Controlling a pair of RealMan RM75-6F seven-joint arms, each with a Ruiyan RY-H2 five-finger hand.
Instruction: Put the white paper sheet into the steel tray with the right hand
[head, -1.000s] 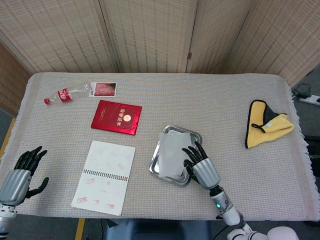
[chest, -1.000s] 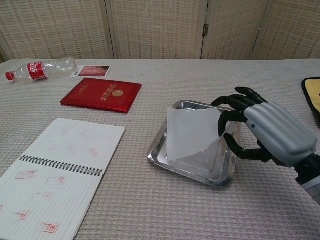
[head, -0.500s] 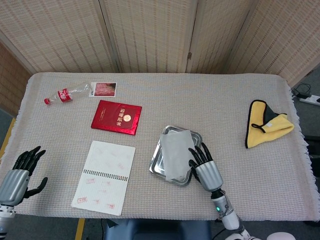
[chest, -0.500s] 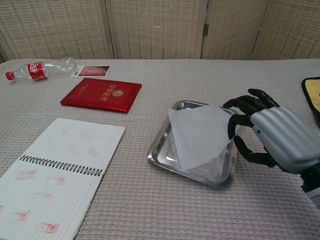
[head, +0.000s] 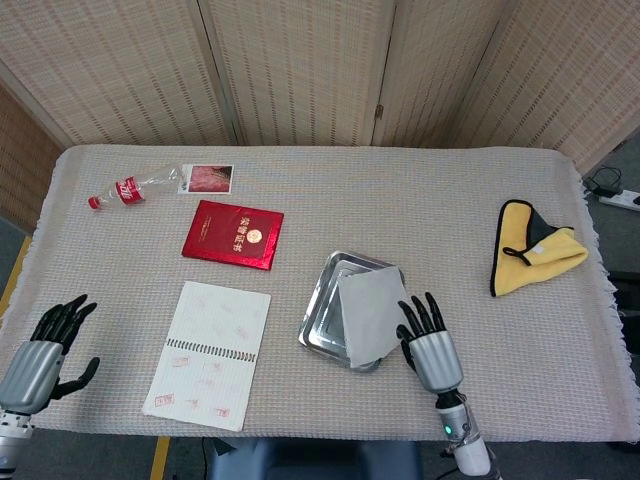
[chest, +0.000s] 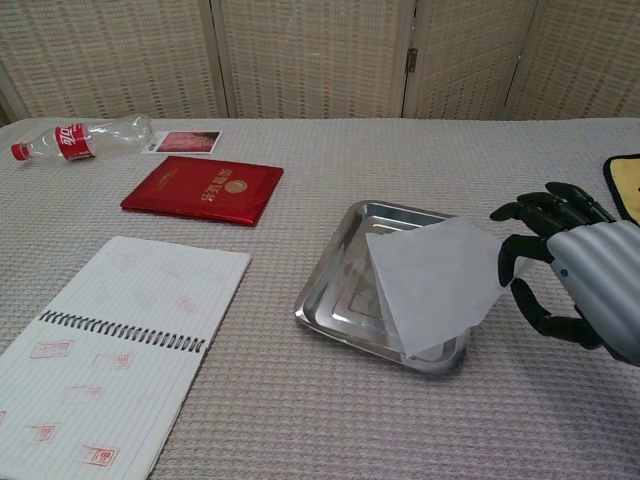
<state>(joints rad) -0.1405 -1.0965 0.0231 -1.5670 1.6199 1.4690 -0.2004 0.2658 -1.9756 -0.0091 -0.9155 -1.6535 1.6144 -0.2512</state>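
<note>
Lying askew over the square steel tray (chest: 345, 300), the thin white paper sheet (chest: 435, 283) looks light and floppy; right hand (chest: 585, 270), fingers curled, is pinching its overhanging edge.

Even, diffuse light is filling both views; the source itself is not showing. Shadows are lying soft and short, only faint dark edges under the tray (chest: 330, 322) and the red booklet (head: 232, 235). The tray's steel is giving mild reflections in the chest view, none blown out. The paper (chest: 435, 285) is reading bright white without clipping. Focus is holding sharp across the tablecloth (head: 400, 190) weave in both views. The table's edges are bowing slightly in the head view. No motion blur is showing.
</note>
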